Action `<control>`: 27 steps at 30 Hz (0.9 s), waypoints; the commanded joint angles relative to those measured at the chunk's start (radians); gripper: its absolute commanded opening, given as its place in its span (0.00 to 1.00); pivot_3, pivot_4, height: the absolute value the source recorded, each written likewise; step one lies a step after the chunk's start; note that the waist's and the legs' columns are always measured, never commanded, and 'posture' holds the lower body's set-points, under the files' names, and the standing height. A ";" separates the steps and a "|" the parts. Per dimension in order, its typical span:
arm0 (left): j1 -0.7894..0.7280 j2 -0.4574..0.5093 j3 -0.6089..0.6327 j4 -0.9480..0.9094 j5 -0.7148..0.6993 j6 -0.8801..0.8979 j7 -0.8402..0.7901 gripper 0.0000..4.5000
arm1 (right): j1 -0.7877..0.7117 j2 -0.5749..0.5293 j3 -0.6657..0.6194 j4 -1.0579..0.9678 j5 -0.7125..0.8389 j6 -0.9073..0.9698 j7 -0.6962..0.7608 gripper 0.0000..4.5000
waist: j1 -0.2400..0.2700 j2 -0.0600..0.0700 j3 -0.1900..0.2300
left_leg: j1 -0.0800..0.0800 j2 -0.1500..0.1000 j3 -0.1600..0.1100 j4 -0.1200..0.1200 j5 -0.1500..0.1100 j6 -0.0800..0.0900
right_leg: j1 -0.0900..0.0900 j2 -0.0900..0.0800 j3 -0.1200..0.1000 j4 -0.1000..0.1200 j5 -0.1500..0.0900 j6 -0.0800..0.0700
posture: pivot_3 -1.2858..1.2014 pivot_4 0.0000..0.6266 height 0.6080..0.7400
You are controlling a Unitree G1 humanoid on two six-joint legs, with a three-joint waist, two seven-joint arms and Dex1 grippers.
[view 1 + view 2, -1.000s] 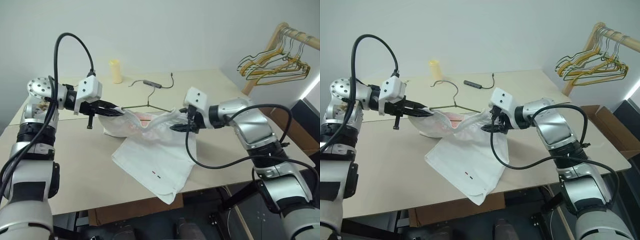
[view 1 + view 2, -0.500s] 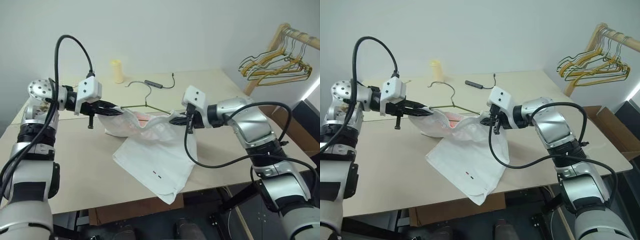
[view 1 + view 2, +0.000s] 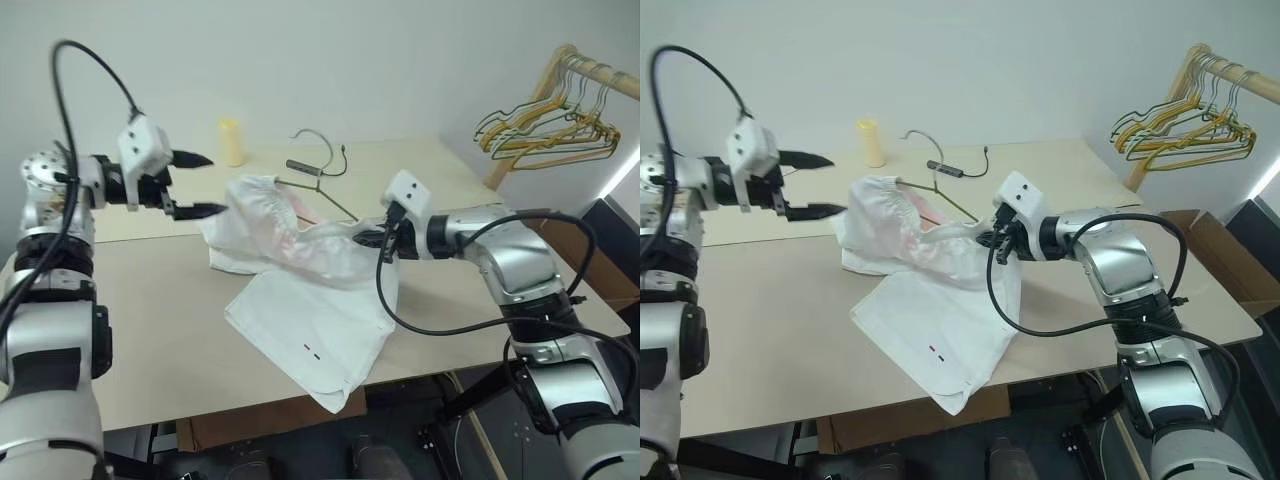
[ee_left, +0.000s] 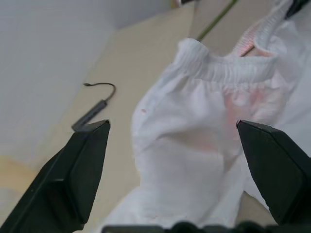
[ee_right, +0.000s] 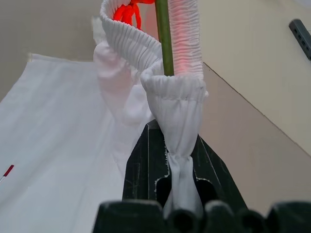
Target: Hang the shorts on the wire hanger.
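Shorts (image 3: 300, 290) lie mostly on the table (image 3: 150, 330), legs spread flat toward 6 o'clock, while the waistband end is bunched and lifted toward 12. The hanger (image 3: 318, 188) runs through that bunch: its hook stands clear at 12 o'clock of the cloth, and in the right wrist view a thin wire passes inside the gathered waistband. The right gripper (image 3: 997, 238), at 3 o'clock of the bunch, has its jaws pressed together on a fold of the waistband. The left gripper (image 3: 190, 183), at 9 o'clock of the shorts, has its jaws spread wide and holds nothing (the cloth sits just beyond them, untouched).

By my reading, the threading is partly done: the wire is inside the waist, but the shorts are not draped evenly over the hanger. Left to do: settle the waistband along the wire and lift it free.
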 commanded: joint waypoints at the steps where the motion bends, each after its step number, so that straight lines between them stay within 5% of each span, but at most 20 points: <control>1: -0.027 -0.005 0.084 -0.049 -0.089 0.061 0.007 0.99 | -0.007 -0.009 -0.138 -0.035 0.041 0.158 -0.101 0.00 | 0.002 0.000 0.000 | 0.000 0.000 0.000 0.000 0.000 0.000 | 0.000 0.000 0.000 0.000 0.000 0.000 | 0.47 0.00 1.00; 7: 0.194 -0.091 0.205 -0.381 -0.342 0.286 -0.073 0.99 | 0.047 -0.044 -0.266 -0.049 0.026 0.419 -0.267 0.00 | -0.007 0.000 0.000 | 0.000 0.000 0.000 0.000 0.000 0.000 | 0.000 0.000 0.000 0.000 0.000 0.000 | 0.46 0.00 1.00; 13: 0.393 -0.135 0.217 -0.654 -0.413 0.393 0.029 0.99 | 0.106 -0.087 -0.444 -0.024 0.003 0.573 -0.398 0.00 | -0.031 0.000 0.000 | 0.000 0.000 0.000 0.000 0.000 0.000 | 0.001 0.000 0.001 0.000 0.000 0.000 | 0.46 0.00 1.00; 27: 0.476 -0.133 0.239 -0.792 -0.503 0.474 0.068 0.99 | 0.031 -0.110 -0.690 0.125 -0.215 0.543 -0.828 0.00 | -0.084 0.002 0.000 | 0.013 -0.001 -0.001 -0.002 0.000 0.000 | 0.014 0.000 0.002 -0.003 -0.001 0.001 | 0.45 0.00 1.00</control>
